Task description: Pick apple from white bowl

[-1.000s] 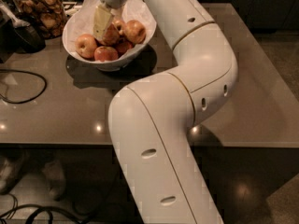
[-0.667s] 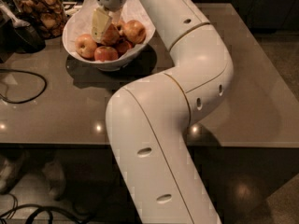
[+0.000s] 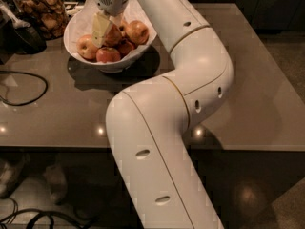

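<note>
The white bowl (image 3: 112,65) stands at the back left of the grey table and holds several apples. My gripper (image 3: 107,28) reaches down into the middle of the bowl from above. It sits right on a red-orange apple (image 3: 114,35), which it partly hides. Around it lie a yellower apple (image 3: 87,46) on the left, a red one (image 3: 108,55) in front, a small deep-red one (image 3: 127,46) and a large red-orange one (image 3: 137,31) on the right.
A glass jar of brown snacks (image 3: 40,11) stands behind the bowl at the left, with a dark object (image 3: 21,36) beside it. A black cable (image 3: 24,87) loops on the table's left side. My white arm (image 3: 190,75) crosses the table's middle.
The gripper stays down in the bowl at the same apple. The arm's elbow has shifted slightly to the left.
</note>
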Motion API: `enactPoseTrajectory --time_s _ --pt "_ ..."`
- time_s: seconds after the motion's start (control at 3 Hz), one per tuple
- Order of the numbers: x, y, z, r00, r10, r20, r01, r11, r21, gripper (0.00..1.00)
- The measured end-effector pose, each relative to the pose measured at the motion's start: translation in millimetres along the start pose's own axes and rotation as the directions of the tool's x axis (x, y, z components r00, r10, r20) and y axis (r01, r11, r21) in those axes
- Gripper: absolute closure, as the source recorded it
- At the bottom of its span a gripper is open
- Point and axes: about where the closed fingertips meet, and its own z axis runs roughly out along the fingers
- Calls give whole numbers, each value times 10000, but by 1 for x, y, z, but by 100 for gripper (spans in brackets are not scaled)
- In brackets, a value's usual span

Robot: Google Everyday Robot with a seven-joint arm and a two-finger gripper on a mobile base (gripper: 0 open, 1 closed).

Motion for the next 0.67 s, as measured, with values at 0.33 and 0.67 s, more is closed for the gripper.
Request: enactPoseTrajectory --time_s 0.33,0.67 --pt "1 1 7 10000 70 -31 -71 9998 -171 32" --pt "1 2 7 10000 69 -28 -69 9998 -175 52"
